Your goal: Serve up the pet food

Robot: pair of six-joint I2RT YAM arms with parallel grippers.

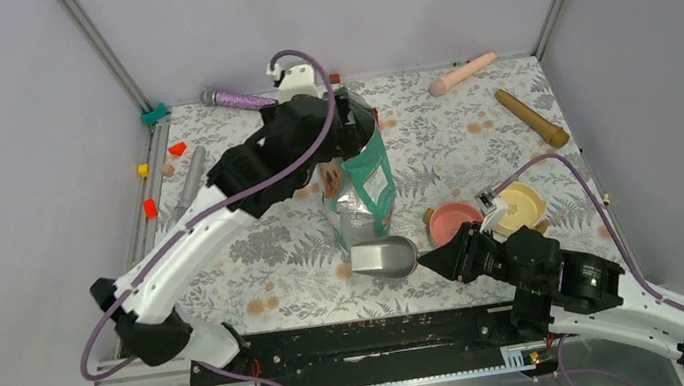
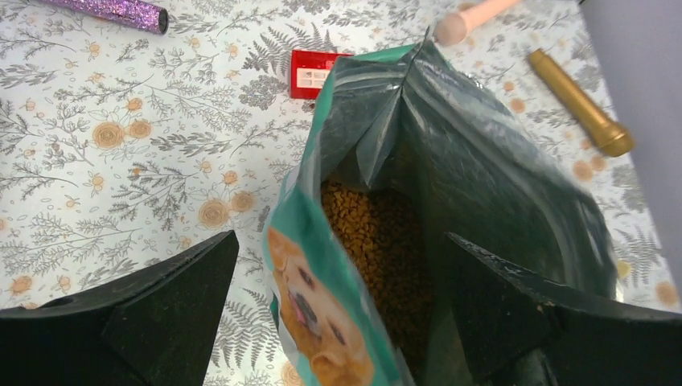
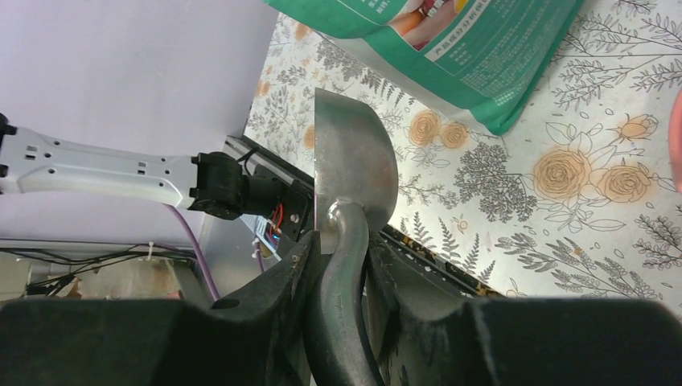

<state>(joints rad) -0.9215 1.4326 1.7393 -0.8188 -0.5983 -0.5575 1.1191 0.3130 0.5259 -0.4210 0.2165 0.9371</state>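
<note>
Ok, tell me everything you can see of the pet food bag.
The pet food bag is a large teal-and-white foil pouch with a golden dog's face printed on one side. It stands in the middle of the floral table, top open, brown kibble showing deep inside. The open left end effector hangs over its mouth, one finger on each side; whether they touch it cannot be told. The metal scoop, gripped by the right end effector, is near its base.

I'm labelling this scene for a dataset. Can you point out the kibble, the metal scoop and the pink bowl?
kibble (image 2: 374, 233): left wrist view, middle of the brown pellet heap.
metal scoop (image 1: 382, 256): top external view, its hollow pan.
pink bowl (image 1: 453, 223): top external view, its bare inside.
</note>
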